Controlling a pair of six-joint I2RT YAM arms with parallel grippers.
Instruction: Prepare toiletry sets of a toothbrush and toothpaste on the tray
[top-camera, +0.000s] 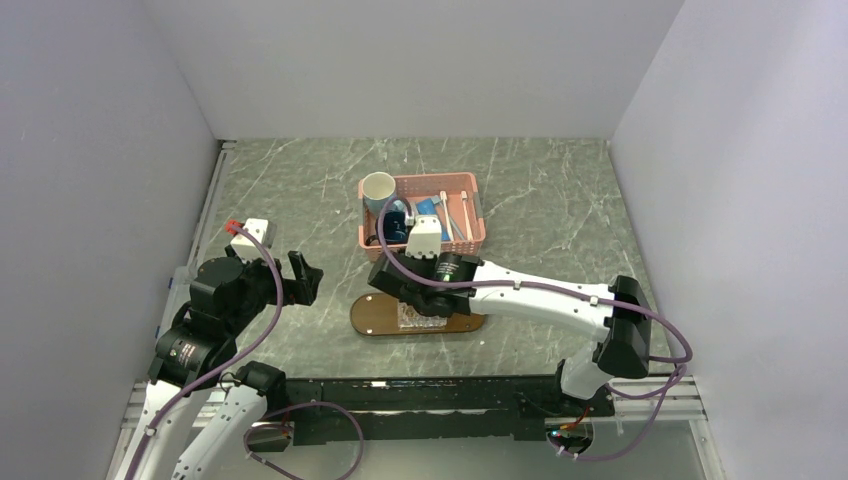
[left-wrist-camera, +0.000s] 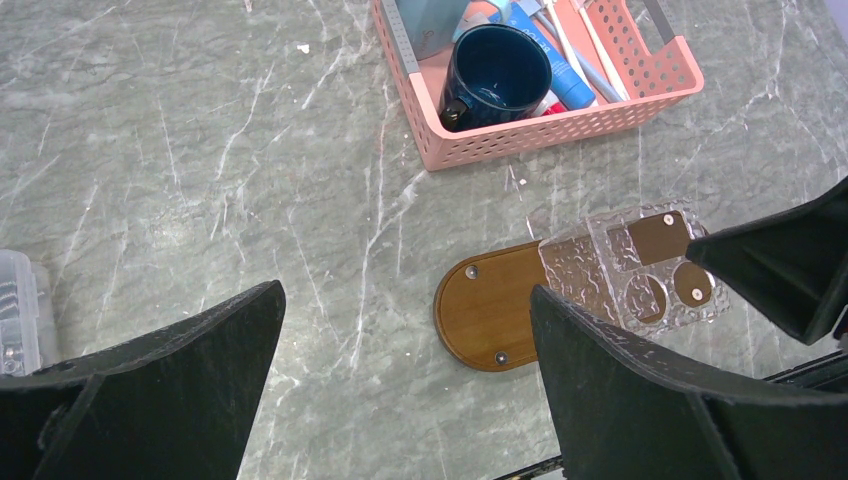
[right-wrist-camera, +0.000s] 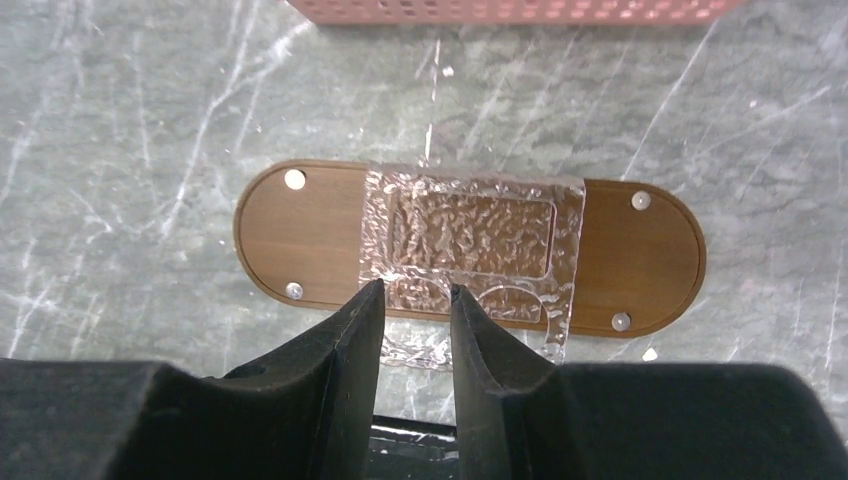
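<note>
The dark-brown wooden tray (top-camera: 370, 316) lies near the front of the table and carries no toothbrush or toothpaste. It also shows in the left wrist view (left-wrist-camera: 490, 310) and the right wrist view (right-wrist-camera: 300, 235). White toothbrushes (top-camera: 466, 215) and a blue toothpaste tube (top-camera: 430, 207) lie in the pink basket (top-camera: 470, 182), as the left wrist view shows for the toothbrushes (left-wrist-camera: 590, 50) and the tube (left-wrist-camera: 560, 75). My right gripper (right-wrist-camera: 413, 290) hovers over the tray's near edge, jaws a narrow gap apart, empty. My left gripper (left-wrist-camera: 405, 330) is wide open and empty, left of the tray.
A clear square dish (right-wrist-camera: 470, 235) with holes sits across the tray's middle, overhanging its near edge. A dark blue mug (left-wrist-camera: 495, 75) lies in the basket (left-wrist-camera: 520, 135), and a light blue mug (top-camera: 378, 187) stands at its left end. Walls close in on three sides.
</note>
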